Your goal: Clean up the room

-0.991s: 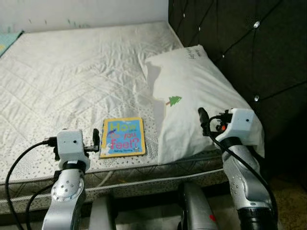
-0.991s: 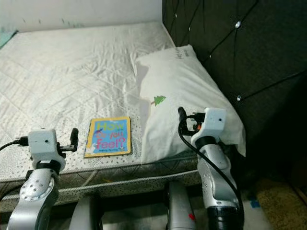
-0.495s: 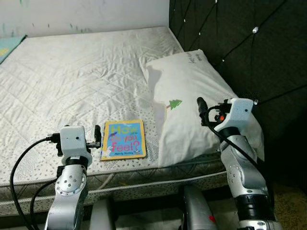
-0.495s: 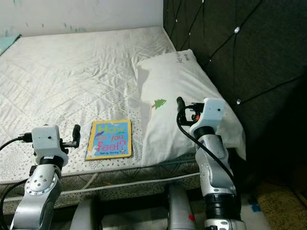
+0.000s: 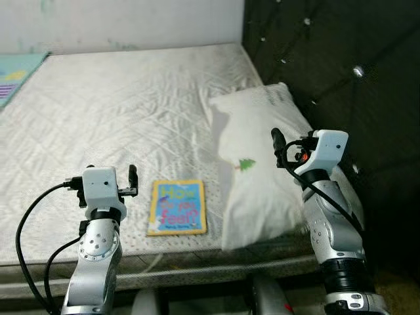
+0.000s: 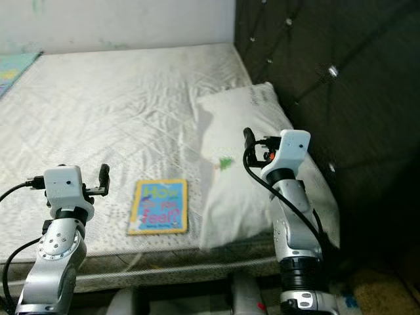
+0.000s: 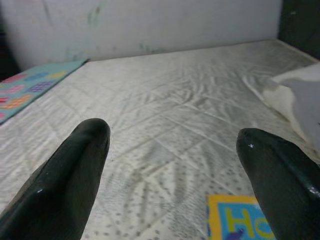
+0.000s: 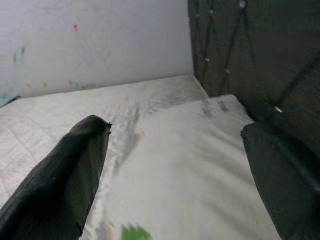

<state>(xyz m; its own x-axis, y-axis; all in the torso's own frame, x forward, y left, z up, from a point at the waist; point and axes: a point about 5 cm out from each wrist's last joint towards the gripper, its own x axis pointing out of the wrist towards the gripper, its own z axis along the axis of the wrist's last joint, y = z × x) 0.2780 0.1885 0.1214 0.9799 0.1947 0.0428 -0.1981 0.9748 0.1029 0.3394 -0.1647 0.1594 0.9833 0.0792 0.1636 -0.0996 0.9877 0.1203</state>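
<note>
A yellow-bordered children's book [image 5: 177, 207] lies flat near the front edge of the bare white mattress [image 5: 131, 111]. To its right, a white pillow [image 5: 262, 164] with a small green tree print rests against the headboard. My left gripper [image 5: 132, 176] hovers open just left of the book, holding nothing; the book's corner [image 7: 247, 220] lies under its right finger in the left wrist view. Over the pillow's near part my right gripper [image 5: 276, 140] is raised and open, with the pillow [image 8: 190, 170] spread between its fingers [image 8: 65, 175].
A black tufted headboard [image 5: 341, 65] walls off the right side. A white wall [image 5: 131, 23] runs behind the bed. A turquoise patterned sheet or mat [image 5: 16, 75] lies at the far left corner. The mattress's front edge [image 5: 197, 266] is just below my arms.
The whole picture has shifted, so the camera has moved, with the book and pillow now lower and further right. Both grippers stay raised and open; nothing was taken hold of.
</note>
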